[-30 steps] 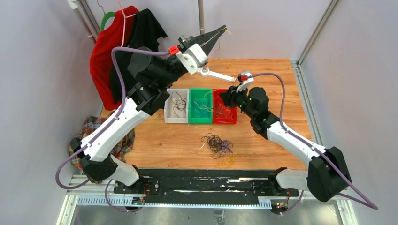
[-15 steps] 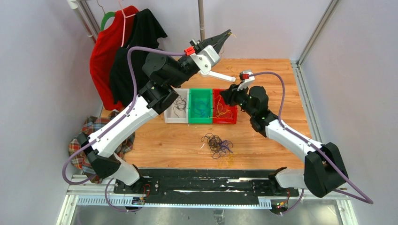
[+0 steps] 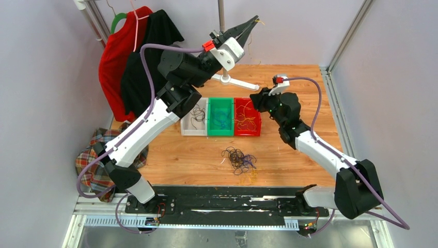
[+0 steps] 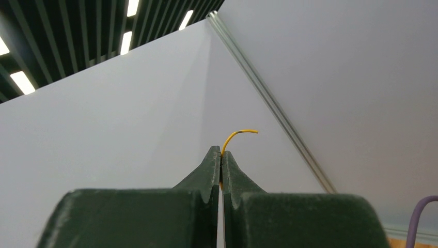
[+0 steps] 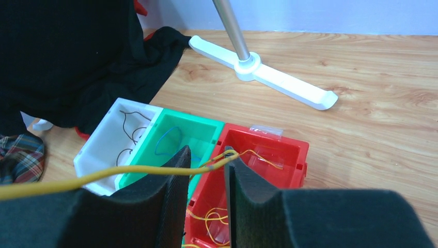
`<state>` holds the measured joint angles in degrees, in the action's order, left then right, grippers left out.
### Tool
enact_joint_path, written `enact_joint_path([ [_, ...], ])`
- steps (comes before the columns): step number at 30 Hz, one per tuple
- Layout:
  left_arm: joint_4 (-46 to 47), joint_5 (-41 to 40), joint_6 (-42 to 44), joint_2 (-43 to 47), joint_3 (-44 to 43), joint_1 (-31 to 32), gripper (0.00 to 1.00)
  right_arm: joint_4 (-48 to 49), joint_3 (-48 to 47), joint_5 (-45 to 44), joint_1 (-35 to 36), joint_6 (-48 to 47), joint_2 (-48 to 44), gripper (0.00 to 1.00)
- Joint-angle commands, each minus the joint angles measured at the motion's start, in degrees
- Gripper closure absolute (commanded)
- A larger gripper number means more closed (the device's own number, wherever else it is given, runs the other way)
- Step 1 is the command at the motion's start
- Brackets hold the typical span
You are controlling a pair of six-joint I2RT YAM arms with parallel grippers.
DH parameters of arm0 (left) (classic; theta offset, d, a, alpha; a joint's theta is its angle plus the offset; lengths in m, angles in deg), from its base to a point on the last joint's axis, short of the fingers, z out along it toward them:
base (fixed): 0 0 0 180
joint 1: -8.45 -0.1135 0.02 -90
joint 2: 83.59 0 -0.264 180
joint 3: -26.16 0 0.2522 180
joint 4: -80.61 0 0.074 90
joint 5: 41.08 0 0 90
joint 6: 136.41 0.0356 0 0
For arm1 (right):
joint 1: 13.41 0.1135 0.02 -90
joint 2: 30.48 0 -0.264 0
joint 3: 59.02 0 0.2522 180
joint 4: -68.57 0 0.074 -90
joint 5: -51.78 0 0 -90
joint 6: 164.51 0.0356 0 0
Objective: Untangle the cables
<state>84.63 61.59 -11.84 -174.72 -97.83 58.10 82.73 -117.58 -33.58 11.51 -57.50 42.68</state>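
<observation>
— What do we enter first?
— The bench, wooden, lying under both claws. Then three bins in a row: white bin, green bin, red bin. The red one sits directly beneath the right claw, the other two off to its left.
— And the claws?
— We list the left claw raised high, jaws pressed together on a yellow cable whose end curls out past the tips. The right claw stands part open. A yellow strand runs between its fingers; we cannot tell whether it is pinched.
— Loose stock?
— One dark tangle of cables on the bench, nearer the arm bases than either claw.
</observation>
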Motion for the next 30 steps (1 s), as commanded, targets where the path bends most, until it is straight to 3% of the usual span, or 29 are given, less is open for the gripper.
enact_joint_path([
  [1, 1.7, 0.1, 0.6, -2.1, -3.6, 0.4, 1.00, 0.2, -2.6, -0.8, -1.4, 0.8, -1.6, 0.70],
  [7, 1.7, -1.0, 0.7, -2.6, -2.5, 0.4, 1.00, -0.2, -2.6, -0.2, -2.3, 1.0, -1.4, 0.70],
  [14, 1.8, -2.5, 3.1, -0.4, 6.4, 0.4, 1.00, 0.0, -0.8, 0.2, -2.9, 1.4, -0.1, 0.70],
  [24, 1.6, -10.2, 8.2, -2.8, 13.6, -2.3, 1.00, -2.2, -0.5, -1.3, -3.6, 2.1, 5.4, 0.71],
  [30, -0.8, -12.1, 7.8, -3.7, 16.7, -4.1, 1.00, -2.2, 3.1, 0.9, -3.6, 5.6, 6.9, 0.66],
])
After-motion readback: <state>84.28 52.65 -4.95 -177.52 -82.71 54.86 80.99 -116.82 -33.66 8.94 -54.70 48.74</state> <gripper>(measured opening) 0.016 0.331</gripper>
